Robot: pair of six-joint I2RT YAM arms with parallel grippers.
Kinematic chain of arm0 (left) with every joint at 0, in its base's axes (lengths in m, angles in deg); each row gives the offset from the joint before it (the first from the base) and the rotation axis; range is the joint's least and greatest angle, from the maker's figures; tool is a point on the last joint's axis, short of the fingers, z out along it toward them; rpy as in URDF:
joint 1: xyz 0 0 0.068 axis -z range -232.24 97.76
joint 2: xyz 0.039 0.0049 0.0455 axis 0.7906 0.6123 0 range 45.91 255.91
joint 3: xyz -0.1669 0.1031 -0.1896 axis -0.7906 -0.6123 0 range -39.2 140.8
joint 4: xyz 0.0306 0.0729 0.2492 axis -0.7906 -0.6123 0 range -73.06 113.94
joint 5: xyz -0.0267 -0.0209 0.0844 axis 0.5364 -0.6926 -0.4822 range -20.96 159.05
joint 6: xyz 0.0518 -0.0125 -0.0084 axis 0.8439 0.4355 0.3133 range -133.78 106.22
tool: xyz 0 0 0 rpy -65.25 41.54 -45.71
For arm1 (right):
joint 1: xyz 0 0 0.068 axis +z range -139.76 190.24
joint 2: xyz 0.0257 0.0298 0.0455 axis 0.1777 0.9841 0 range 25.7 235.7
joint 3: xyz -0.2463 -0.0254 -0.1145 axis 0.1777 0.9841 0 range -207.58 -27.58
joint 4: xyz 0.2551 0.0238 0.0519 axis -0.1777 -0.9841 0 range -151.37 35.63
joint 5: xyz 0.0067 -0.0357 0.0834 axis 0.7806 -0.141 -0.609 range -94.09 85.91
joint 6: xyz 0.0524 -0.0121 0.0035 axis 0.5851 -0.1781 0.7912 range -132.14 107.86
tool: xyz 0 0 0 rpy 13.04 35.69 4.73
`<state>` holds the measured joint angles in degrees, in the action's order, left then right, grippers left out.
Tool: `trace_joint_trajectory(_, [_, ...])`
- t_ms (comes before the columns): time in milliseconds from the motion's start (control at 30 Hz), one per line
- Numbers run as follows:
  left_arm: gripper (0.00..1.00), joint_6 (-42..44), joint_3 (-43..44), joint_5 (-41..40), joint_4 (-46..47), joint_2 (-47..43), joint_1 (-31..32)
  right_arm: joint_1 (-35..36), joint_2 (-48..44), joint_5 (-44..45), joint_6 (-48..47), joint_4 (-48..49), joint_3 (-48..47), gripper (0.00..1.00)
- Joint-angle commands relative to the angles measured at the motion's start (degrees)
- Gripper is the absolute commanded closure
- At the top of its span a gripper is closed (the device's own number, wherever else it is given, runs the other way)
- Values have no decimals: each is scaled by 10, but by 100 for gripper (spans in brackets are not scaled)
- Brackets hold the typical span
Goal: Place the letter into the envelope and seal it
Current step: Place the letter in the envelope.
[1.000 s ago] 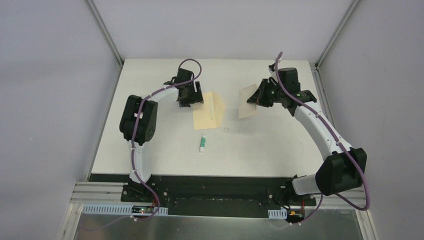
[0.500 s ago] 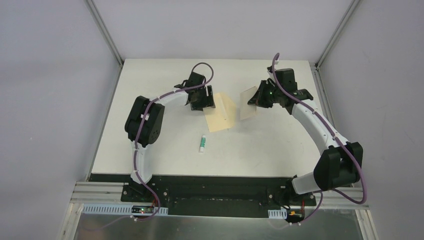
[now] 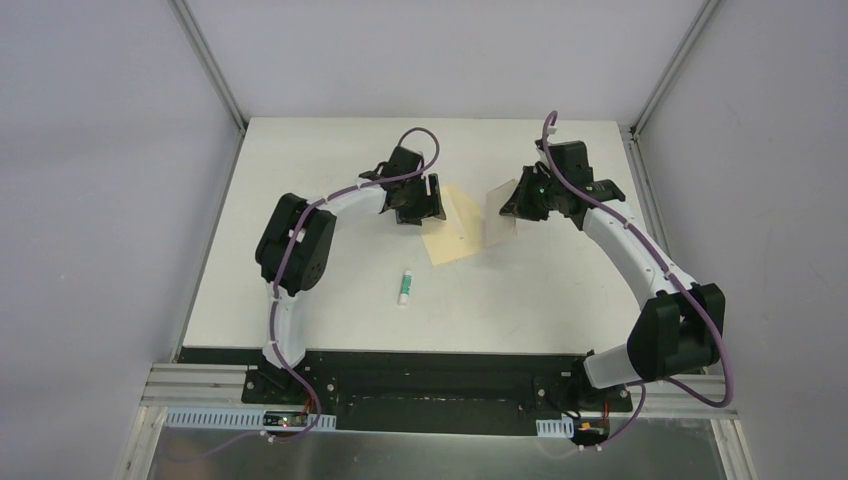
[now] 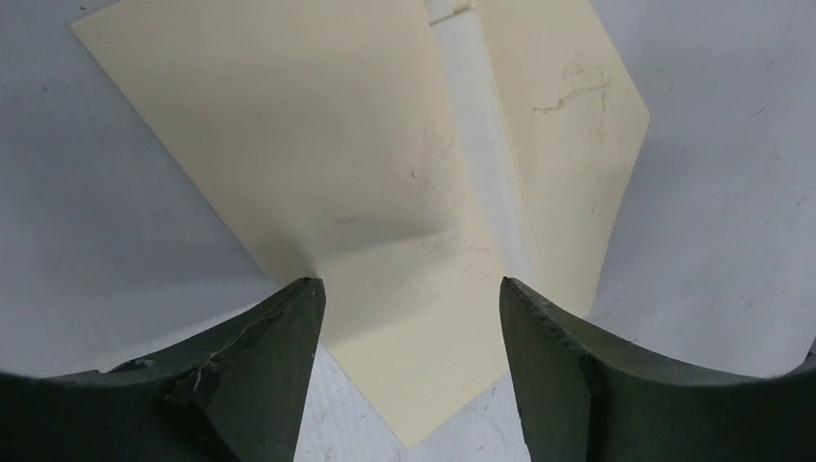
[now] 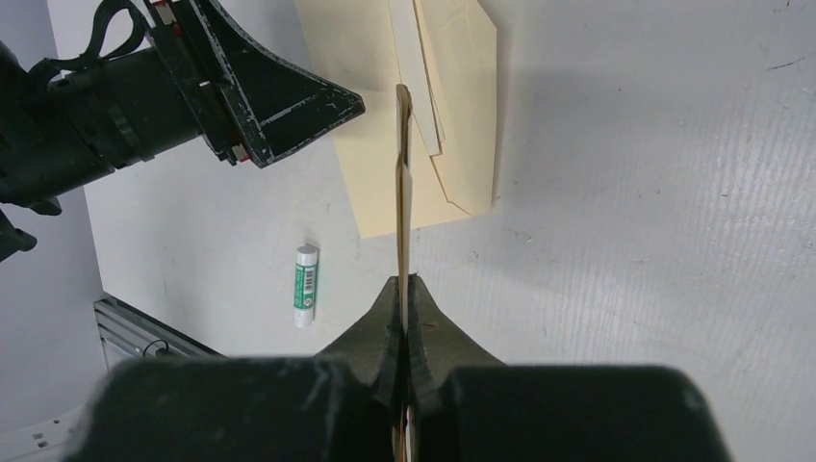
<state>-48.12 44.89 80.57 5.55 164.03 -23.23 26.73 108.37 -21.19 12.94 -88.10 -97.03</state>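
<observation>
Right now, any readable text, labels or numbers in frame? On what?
None can be read.
tube: green label with a barcode; its print is too small to read.
envelope: no print, only faint smudges and scuffs.
letter: no print visible on the face that shows.

The envelope (image 4: pixel 366 192) is dull yellow paper, smooth, with faint creases and small marks. The letter (image 5: pixel 401 173) is thin pale paper. The bench (image 5: pixel 625 241) is white, matt and a little grainy. The left pincer (image 4: pixel 409 289) looks like dark, dull plastic with scuffed edges.
</observation>
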Motion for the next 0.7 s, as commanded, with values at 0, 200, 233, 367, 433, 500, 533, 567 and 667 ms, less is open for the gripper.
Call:
trace_joint_trajectory(0, [32,-14,25,21,19,-2,15,2,-16,14,-13,2,2,100])
trace_joint_trajectory(200, [32,-15,26,34,20,-12,21,0,-23,15,-11,2,9,100])
trace_joint_trajectory(233, [32,-15,26,37,20,-15,21,-2,-23,13,-11,2,9,100])
trace_joint_trajectory(367, [32,-13,28,47,19,-25,21,-7,-23,4,-10,1,6,100])
trace_joint_trajectory(433, [32,-10,28,50,18,-30,21,-8,-23,1,-9,-1,3,100])
trace_joint_trajectory(500, [31,-6,29,50,17,-35,21,-9,-25,1,-8,-2,1,100])
trace_joint_trajectory(533, [31,-4,32,49,14,-36,20,-9,-26,1,-8,-2,1,100])
trace_joint_trajectory(567, [31,-2,34,49,11,-38,19,-9,-26,0,-7,-2,1,100])
trace_joint_trajectory(667, [31,3,40,50,4,-45,13,-12,-22,-6,-5,0,-1,100])
